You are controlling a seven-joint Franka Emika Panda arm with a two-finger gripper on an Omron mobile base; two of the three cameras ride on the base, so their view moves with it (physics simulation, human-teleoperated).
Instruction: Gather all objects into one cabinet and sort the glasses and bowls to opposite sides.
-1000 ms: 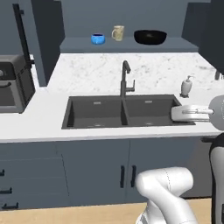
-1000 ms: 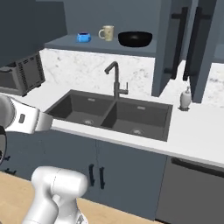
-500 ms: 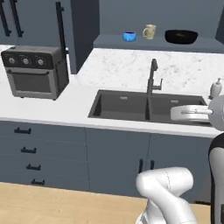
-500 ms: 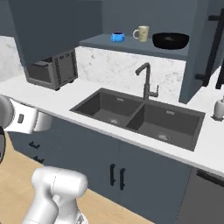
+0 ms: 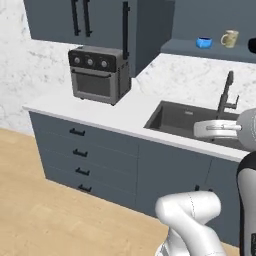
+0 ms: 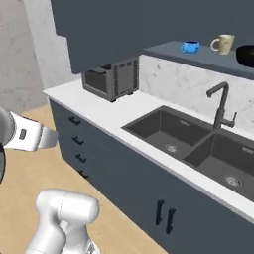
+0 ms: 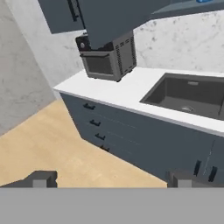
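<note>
Toaster oven [image 5: 98, 74] now central after camera shift.

1. The base has swung left — the whole scene slides right in both base views.
2. The toaster oven [image 5: 99, 74] now sits central; the sink [image 6: 198, 144] and blue bowl [image 5: 203, 42] lie far right.
3. Wood floor [image 5: 45, 200] shows — soap dispenser gone from frame.
</note>
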